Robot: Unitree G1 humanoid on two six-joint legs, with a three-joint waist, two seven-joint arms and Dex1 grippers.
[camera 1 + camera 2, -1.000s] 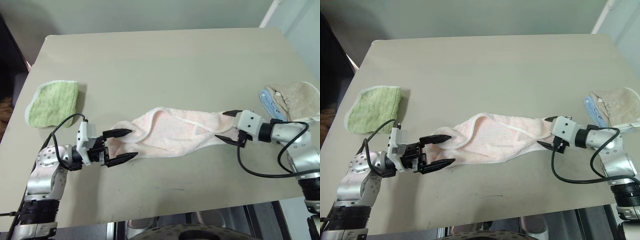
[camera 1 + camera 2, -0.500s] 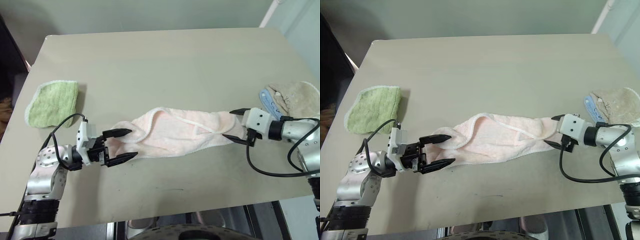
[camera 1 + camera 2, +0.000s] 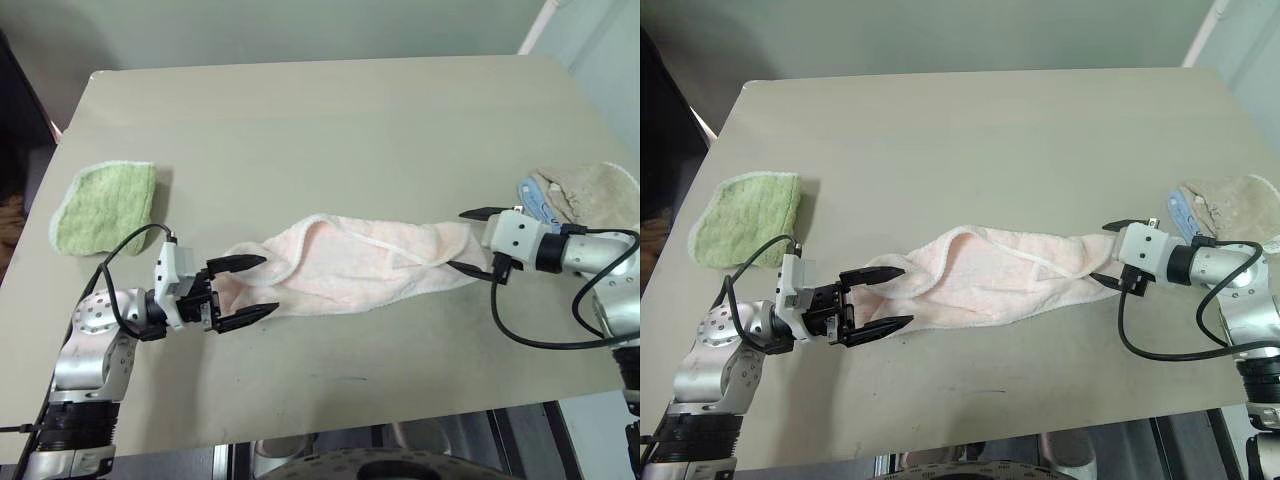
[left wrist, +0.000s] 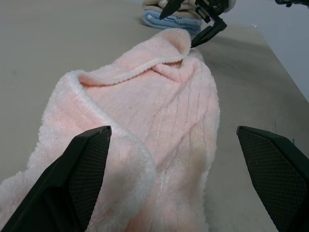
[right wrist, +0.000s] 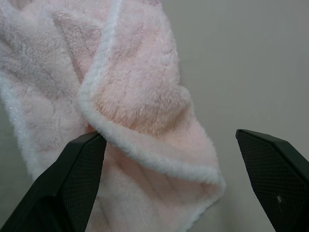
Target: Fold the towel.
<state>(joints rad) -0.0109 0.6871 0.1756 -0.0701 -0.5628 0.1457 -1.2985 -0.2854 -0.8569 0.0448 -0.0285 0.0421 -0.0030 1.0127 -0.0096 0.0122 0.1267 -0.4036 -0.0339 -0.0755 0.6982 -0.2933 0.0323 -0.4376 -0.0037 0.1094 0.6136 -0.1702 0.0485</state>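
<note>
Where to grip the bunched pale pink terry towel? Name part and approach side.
Grip the pale pink terry towel at its two narrow ends, probably. It lies bunched lengthwise across the table; the open left gripper already straddles one end, the open right gripper faces the other. Come in level from each side.

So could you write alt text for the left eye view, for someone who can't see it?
A pale pink towel lies bunched in a long strip across a beige table, with the robot's left tool open at one end and its right tool open at the other. A green cloth sits at the left edge, a beige cloth at the right.
</note>
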